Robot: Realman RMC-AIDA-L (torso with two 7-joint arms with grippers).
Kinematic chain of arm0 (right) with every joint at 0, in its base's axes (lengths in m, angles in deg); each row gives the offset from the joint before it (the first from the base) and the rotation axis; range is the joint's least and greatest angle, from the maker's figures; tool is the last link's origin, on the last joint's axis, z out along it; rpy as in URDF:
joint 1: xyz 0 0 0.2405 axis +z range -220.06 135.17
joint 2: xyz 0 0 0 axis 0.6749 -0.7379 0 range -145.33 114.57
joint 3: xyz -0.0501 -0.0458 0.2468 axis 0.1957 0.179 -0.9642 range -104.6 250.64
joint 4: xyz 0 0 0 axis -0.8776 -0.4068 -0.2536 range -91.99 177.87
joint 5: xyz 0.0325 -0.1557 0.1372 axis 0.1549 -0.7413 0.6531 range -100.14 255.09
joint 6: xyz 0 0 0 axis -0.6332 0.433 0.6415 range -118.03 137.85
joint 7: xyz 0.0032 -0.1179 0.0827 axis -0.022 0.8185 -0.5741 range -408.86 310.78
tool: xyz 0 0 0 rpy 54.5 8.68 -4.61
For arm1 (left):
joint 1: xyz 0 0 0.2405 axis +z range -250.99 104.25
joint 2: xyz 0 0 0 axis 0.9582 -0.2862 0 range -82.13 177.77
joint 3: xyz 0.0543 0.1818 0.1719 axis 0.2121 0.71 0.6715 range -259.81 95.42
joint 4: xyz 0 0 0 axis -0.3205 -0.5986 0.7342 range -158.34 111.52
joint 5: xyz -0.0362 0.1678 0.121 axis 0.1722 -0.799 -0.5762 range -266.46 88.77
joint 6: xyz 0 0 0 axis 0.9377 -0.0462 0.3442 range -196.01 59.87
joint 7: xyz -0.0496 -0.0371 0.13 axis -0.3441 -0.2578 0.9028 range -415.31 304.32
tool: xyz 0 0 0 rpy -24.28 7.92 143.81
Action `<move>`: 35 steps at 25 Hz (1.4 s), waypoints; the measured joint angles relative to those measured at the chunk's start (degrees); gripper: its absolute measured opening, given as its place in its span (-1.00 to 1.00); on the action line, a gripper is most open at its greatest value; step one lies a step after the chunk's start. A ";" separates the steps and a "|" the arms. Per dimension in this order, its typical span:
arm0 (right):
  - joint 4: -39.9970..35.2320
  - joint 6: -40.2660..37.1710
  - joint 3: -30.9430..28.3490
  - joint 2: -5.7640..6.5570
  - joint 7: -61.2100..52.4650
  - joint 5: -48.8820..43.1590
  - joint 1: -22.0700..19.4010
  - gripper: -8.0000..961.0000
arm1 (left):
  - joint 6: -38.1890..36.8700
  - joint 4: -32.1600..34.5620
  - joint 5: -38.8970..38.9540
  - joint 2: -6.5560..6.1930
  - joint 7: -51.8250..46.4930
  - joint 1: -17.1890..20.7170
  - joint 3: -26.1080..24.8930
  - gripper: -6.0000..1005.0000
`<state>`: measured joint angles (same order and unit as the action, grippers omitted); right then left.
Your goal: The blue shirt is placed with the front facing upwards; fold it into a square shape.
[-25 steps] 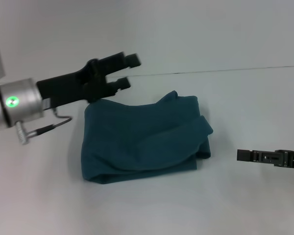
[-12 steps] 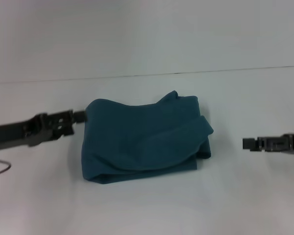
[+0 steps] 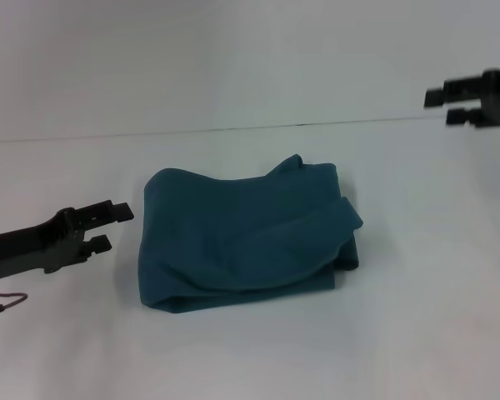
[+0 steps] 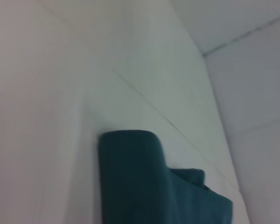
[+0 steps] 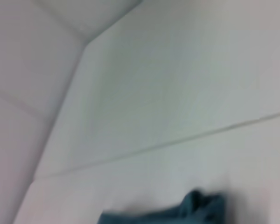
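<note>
While the blue shirt (image 3: 246, 242) lies folded in a rough square mid-table, I see my left gripper (image 3: 112, 227) just left of it, fingers spread, and my right gripper (image 3: 440, 106) far right, raised, spread too.

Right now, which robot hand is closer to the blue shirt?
The left gripper. It sits low, just beside the blue shirt, not touching it. The right gripper is raised far off, up near the back.

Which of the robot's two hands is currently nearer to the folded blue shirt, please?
The left. The left hand sits low beside the blue shirt at its left edge, apart from it. The right hand is raised far off on its right.
</note>
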<state>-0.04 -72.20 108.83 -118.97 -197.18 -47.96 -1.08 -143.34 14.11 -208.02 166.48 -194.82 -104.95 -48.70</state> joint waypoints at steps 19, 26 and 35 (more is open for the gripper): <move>-3.82 8.02 0.27 -1.08 -3.20 -10.30 6.07 0.31 | 11.04 -6.99 -0.96 0.76 0.14 -4.25 10.06 0.52; -3.77 7.71 -0.13 -1.09 -3.01 -10.18 5.82 0.31 | 12.16 -9.38 -1.00 1.19 -0.29 -7.59 13.28 0.44; -3.76 6.67 -0.20 -1.08 -3.02 -9.30 5.83 0.30 | 10.19 -7.83 -0.67 1.02 -0.78 -7.02 12.99 0.34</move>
<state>-3.80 -65.54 108.63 -120.05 -200.19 -57.26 4.75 -133.15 6.28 -208.69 167.49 -195.60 -111.96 -35.71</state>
